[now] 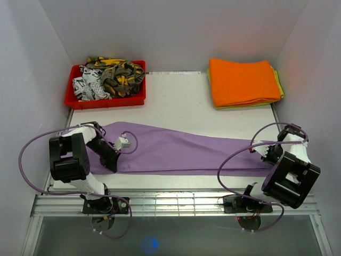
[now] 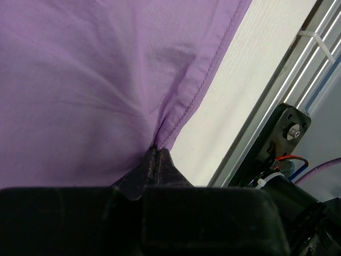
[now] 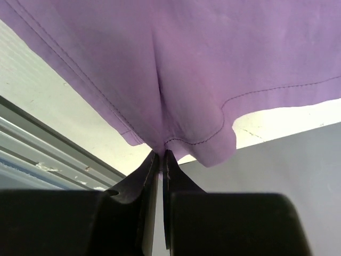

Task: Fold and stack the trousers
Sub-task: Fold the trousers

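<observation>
The lilac-purple trousers (image 1: 181, 152) lie stretched flat across the table's near half, from left to right. My left gripper (image 1: 112, 167) is at their near-left corner, shut on the hemmed edge. In the left wrist view the fabric (image 2: 96, 80) puckers into the closed tips of that gripper (image 2: 155, 152). My right gripper (image 1: 269, 156) is at the right end of the trousers. The right wrist view shows this gripper (image 3: 161, 154) shut on a stitched corner of the purple cloth (image 3: 224, 64), which hangs slightly raised over the table's edge.
A red bin (image 1: 105, 100) at the back left holds camouflage and black-and-white garments (image 1: 114, 74). An orange cloth stack (image 1: 242, 82) lies on yellow-green cloth at the back right. Metal rails (image 1: 176, 202) run along the near edge. White walls close in both sides.
</observation>
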Tool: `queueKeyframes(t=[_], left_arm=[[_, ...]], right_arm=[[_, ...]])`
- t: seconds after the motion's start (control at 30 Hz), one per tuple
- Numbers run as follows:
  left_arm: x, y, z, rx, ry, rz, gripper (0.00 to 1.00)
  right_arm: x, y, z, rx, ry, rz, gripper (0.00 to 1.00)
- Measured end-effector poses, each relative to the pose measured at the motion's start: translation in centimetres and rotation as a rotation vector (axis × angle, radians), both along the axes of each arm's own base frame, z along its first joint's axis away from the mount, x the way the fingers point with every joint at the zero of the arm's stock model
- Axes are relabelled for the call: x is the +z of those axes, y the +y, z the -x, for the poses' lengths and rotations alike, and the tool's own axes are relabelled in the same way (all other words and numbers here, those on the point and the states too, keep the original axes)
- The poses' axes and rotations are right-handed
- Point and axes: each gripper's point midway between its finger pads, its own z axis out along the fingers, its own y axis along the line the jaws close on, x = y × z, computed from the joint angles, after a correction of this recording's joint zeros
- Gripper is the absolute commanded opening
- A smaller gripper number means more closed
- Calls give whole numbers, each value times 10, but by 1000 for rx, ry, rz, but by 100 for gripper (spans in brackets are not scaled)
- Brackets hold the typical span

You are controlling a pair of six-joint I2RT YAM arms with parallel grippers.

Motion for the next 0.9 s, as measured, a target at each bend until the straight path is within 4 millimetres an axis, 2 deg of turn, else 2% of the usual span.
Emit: queueKeyframes(t=[0.13,0.17,0.23,0.27,0.33,0.37,0.4,0.47,0.53,0.6,0.7,0.77,0.8,0.83,0.9], left_arm=[[1,1,-2,4,16,0,0],[1,1,-3,3,17,0,3],[2,1,-4,1,16,1,9],[2,1,-4,-3,13,1,18],[2,2,-5,-14,1,2,24],[2,2,-5,-20,-3,3,26],[2,2,-4,-25,-5,4,29],[3,3,-3,-37,-10,2,31],[4,5,-3,-50,-18,-5,35],[4,5,-3,-59,-20,-6,36],[7,8,-8,-80,-42,-6,45],[11,11,-19,-100,-95,-8,58],[14,12,-28,-110,-135,-8,59],[18,13,-38,-117,-181,-8,76],[32,12,-56,-132,-281,-2,78]], right_arm=[[-5,1,7,16,25,-4,8],[-9,3,12,21,41,-5,12],[-19,5,23,28,75,-3,28],[-24,8,30,32,98,-5,45],[-25,9,39,37,132,-1,67],[-24,9,40,32,133,-2,75],[-22,9,40,30,135,-5,77],[-14,10,34,25,123,-24,78],[3,6,19,10,86,-37,77],[26,2,-4,-15,28,-63,74],[61,-2,-42,-68,-64,-122,67],[76,0,-63,-119,-113,-174,54],[80,2,-71,-147,-127,-207,50],[82,4,-77,-184,-137,-239,45],[81,11,-87,-269,-136,-307,40]])
